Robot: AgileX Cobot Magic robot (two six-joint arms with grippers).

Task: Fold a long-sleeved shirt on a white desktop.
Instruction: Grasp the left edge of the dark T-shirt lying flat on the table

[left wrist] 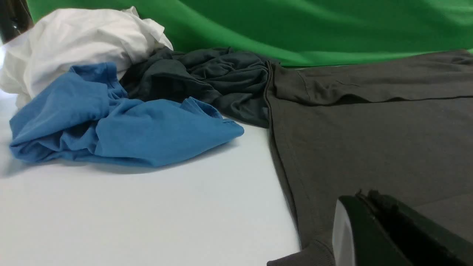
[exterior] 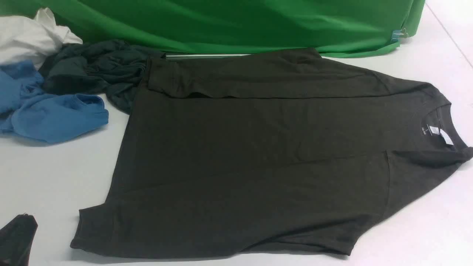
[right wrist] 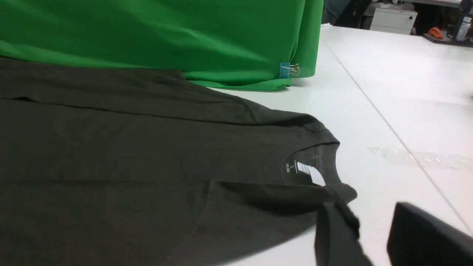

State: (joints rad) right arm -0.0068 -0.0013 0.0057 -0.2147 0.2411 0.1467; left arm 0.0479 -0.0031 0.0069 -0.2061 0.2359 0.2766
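While only the right wrist view shows the right claw (right wrist: 367,218) open just beside its collar, the shirt (exterior: 251,159) lies flat mid-frame on the desktop (exterior: 51,177), long axis left-right, collar right, dark brown-black with sleeves folded in. The left claw (left wrist: 364,195) is closed near the hem.

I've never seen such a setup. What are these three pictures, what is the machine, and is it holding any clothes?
It is a robot with two arms, each ending in a gripper. One picture looks forward from between them; two come from wrist cameras. On the smooth white desktop lies a large dark brownish-black long-sleeved shirt, spread flat. Beside it lie a blue garment, a dark teal-grey garment and a white cloth, before a green cloth backdrop. The left gripper is shut, the right gripper open; neither visibly holds cloth.
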